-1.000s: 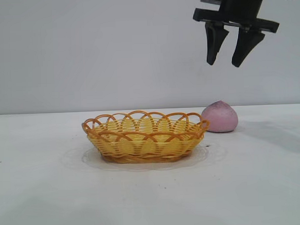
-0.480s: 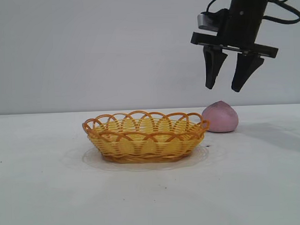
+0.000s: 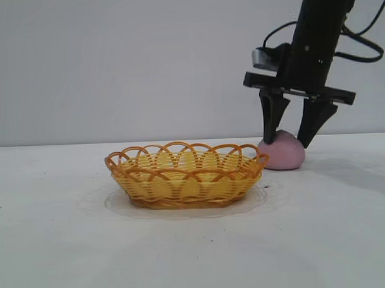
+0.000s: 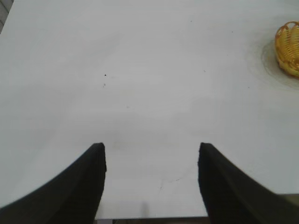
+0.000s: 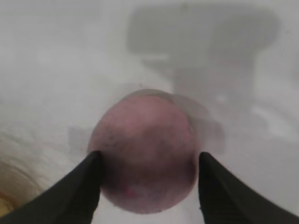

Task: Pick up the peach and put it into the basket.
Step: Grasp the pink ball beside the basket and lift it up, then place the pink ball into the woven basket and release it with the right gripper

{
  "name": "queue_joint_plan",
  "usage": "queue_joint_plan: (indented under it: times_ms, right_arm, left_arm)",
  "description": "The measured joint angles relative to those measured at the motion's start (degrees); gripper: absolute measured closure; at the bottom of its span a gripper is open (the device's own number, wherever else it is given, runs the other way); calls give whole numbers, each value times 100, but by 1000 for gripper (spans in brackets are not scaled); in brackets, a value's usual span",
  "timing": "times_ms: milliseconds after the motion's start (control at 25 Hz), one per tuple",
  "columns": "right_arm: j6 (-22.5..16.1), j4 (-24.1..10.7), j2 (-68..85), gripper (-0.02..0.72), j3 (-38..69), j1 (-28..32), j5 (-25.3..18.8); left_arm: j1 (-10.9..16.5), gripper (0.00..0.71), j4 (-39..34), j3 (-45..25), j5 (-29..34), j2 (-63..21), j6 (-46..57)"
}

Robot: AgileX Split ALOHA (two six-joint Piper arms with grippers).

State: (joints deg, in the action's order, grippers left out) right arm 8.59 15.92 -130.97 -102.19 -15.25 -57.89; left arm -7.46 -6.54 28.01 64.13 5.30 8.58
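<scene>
The pink peach (image 3: 284,154) lies on the white table just right of and behind the yellow-orange wicker basket (image 3: 186,174). My right gripper (image 3: 287,142) is open and straddles the top of the peach, one finger on each side. In the right wrist view the peach (image 5: 145,154) fills the gap between the two dark fingers and the right gripper (image 5: 148,158) has not closed on it. My left gripper (image 4: 152,148) is open and empty over bare table, far from the basket's rim (image 4: 288,46); it is out of the exterior view.
The white table (image 3: 69,237) stretches to the left and in front of the basket. A plain grey wall stands behind. A faint round stain surrounds the basket's base.
My right gripper has come straight down from well above the peach until its open fingers flank the fruit. The peach and basket have not moved.
</scene>
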Motion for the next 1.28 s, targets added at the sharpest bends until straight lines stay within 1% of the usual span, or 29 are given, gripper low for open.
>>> queue_joint_plan:
  times_ms: [80,120,200,240,280,400,520,640,720,880,960,1120,1160,1200,1280]
  right_arm:
    - [135,24,-57,545,0,0,61]
    - [180,26,-56,603,0,-11,103]
    - [240,40,9,654,0,-45,125]
    - [310,40,99,638,0,-90,141]
    - [411,50,214,703,0,-152,118]
    - [706,64,805,703,11,-508,5]
    - [789,165,1398,703,11,-974,-145]
    - [813,219,1531,703,26,-1383,-476]
    - [823,219,1493,703,202,-1583,-577]
    - [789,235,1289,703,792,-1867,-416]
    - [788,239,1126,703,1025,-1911,-172]
    - [778,261,866,703,1093,-1911,173]
    - [778,261,827,638,1093,-1911,216]
    - [778,274,801,638,1093,-1911,246]
    - [778,274,801,532,1093,-1911,255]
  left_arm:
    - [0,288,0,0,0,0,-13]
    - [0,288,0,0,0,0,-13]
    - [0,288,0,0,0,0,-13]
    - [0,288,0,0,0,0,-13]
    - [0,288,0,0,0,0,-21]
    - [0,288,0,0,0,0,-21]
    - [0,288,0,0,0,-57,-25]
    - [0,288,0,0,0,-462,-25]
    - [0,288,0,-2,12,-621,-34]
    - [0,288,99,-12,12,-632,-34]
    - [0,288,99,-12,12,-634,-34]
    - [0,288,99,-14,12,-644,-34]
    - [0,288,99,-14,12,-644,-34]
    - [0,288,99,-14,12,-644,-34]
    - [0,288,99,-14,12,-644,-34]
